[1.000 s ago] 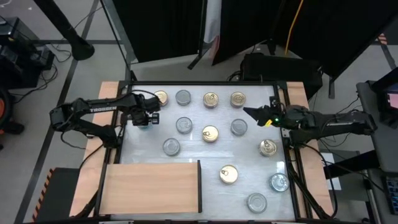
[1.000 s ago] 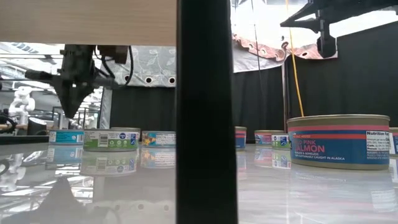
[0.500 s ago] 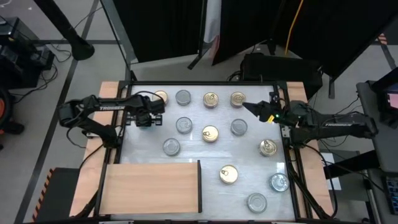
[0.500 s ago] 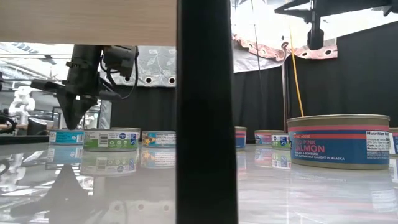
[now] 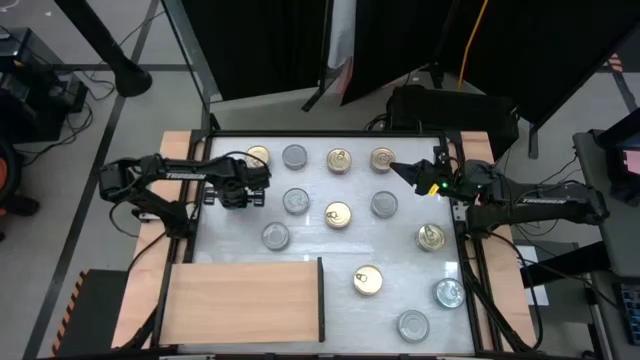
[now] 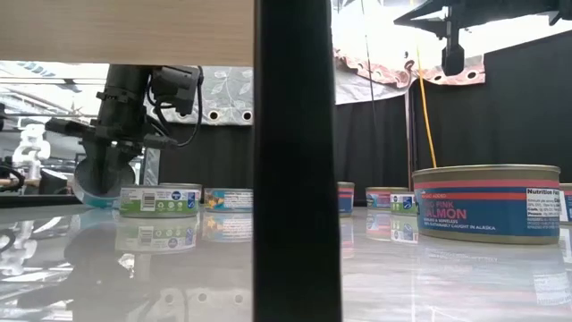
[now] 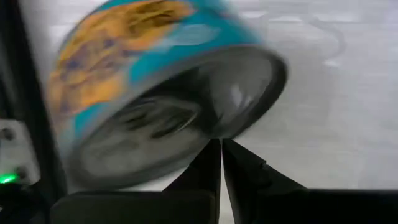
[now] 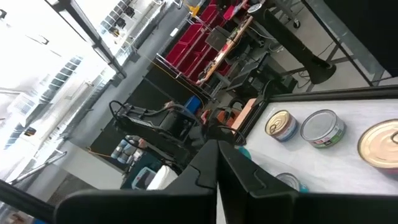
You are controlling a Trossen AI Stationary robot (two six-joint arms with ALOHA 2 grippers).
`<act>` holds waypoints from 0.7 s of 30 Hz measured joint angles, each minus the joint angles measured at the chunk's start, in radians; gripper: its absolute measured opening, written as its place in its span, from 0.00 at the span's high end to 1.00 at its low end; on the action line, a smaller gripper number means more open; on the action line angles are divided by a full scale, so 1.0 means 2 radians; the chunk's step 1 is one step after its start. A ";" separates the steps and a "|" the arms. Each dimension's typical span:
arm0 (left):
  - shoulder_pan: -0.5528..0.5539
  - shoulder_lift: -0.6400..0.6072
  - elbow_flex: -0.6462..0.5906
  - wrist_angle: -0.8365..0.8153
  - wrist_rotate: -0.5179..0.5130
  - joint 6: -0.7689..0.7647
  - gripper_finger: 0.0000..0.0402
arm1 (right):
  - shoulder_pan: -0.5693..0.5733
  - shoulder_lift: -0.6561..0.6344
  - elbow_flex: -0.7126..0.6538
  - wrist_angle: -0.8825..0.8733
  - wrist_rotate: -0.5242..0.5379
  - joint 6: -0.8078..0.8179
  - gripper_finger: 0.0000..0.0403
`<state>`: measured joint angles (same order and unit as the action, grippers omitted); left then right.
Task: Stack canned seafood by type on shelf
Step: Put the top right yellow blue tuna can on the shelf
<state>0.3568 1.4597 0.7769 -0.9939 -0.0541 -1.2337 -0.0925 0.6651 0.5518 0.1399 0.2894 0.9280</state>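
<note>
**Tin Tipping Under Left Arm**

A teal-labelled tin (image 7: 161,93) is tilting at the worktop's far left, nudged by the clenched left pincer (image 5: 240,193). Right pincer (image 5: 400,172), clenched, is hovering empty. Next: reopening for a grasp, toward the bare shelf (image 5: 245,300).

13 round tins (image 5: 338,214) scattered on tabletop; wooden shelf (image 5: 245,298) bare.

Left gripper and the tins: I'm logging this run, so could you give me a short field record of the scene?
left gripper: shut, by a tilted teal tin, back left of the table
right gripper: shut, raised near the back right
shelf: bare, front left
tins on table: about a dozen, all single, unstacked
</note>
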 joint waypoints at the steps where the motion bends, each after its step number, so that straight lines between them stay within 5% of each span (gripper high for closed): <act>1: -0.004 0.007 0.000 0.001 0.000 -0.004 0.94 | 0.000 0.000 0.000 -0.001 0.000 -0.001 1.00; 11: -0.051 0.030 0.003 0.020 0.000 -0.028 0.94 | 0.000 0.000 0.000 -0.012 -0.002 -0.008 1.00; 21: -0.079 -0.037 0.077 -0.007 -0.001 -0.016 0.94 | 0.000 0.000 0.000 -0.029 -0.003 -0.015 1.00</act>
<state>0.1985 1.3865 0.9305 -1.0075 -0.0553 -1.2654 -0.0921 0.6655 0.5514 0.0822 0.2837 0.8975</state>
